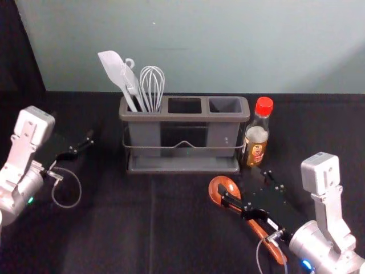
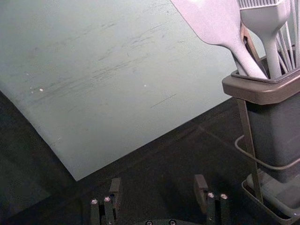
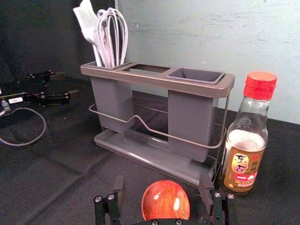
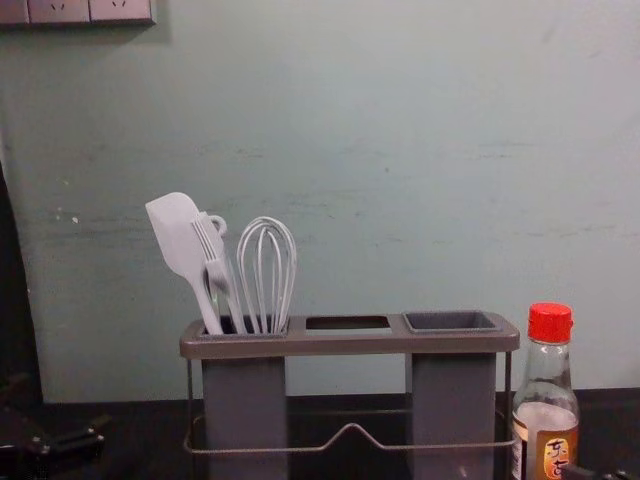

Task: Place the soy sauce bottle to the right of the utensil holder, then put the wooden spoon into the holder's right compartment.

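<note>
Utensil holder (image 1: 182,117): one. Compartments (image 1: 225,105): three, left to right. Utensils in left compartment: at least three, namely one spatula (image 1: 113,65), one brush (image 3: 88,22), one whisk (image 4: 266,260); exact total unclear. Bottles: one soy sauce bottle (image 1: 258,137), right. Spoons: one wooden spoon (image 3: 165,199), near side. Left gripper (image 1: 85,144), one; right gripper (image 1: 244,184), one. Wall plates (image 4: 58,10), far left: three in view

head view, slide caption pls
Right gripper open over wooden spoon, left gripper at left, soy sauce bottle right of utensil holder
</note>
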Controlling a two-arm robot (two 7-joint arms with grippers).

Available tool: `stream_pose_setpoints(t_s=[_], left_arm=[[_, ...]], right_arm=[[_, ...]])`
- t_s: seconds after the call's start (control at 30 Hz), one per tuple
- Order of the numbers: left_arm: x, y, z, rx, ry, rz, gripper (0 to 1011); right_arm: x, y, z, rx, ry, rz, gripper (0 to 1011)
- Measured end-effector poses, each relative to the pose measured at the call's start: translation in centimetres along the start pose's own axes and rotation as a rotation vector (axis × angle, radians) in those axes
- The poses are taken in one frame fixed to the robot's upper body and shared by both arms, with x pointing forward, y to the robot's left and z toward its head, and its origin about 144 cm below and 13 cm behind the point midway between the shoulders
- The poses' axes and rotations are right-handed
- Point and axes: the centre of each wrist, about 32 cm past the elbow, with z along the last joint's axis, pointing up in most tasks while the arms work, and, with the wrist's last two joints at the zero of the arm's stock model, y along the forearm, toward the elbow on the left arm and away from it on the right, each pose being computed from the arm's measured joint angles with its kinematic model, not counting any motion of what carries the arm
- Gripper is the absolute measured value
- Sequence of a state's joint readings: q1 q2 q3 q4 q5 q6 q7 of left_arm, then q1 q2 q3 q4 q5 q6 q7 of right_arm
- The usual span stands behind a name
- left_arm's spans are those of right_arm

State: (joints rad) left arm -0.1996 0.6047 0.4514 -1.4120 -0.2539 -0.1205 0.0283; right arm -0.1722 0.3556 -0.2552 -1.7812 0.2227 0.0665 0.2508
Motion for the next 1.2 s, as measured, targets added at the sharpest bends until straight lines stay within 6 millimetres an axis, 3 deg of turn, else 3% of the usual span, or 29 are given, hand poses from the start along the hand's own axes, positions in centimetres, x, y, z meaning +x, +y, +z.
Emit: stream_pose_setpoints(t_s=[0.6, 0.93, 1.2], left_arm=[[0.0, 0.0, 0.0, 0.000, 0.000, 0.000, 1000], [0.0, 0.0, 0.0, 0.000, 0.000, 0.000, 1000], [0.0, 0.0, 0.0, 0.000, 0.000, 0.000, 1000]], right_arm=[[0.4, -0.2, 0.3, -0.018, 0.007, 0.030, 1004], [1.0, 0.4, 3.5, -0.227, 0.038, 0.060, 1004], [0.2, 2.6, 5.8, -0.416, 0.006, 0.008, 1004]])
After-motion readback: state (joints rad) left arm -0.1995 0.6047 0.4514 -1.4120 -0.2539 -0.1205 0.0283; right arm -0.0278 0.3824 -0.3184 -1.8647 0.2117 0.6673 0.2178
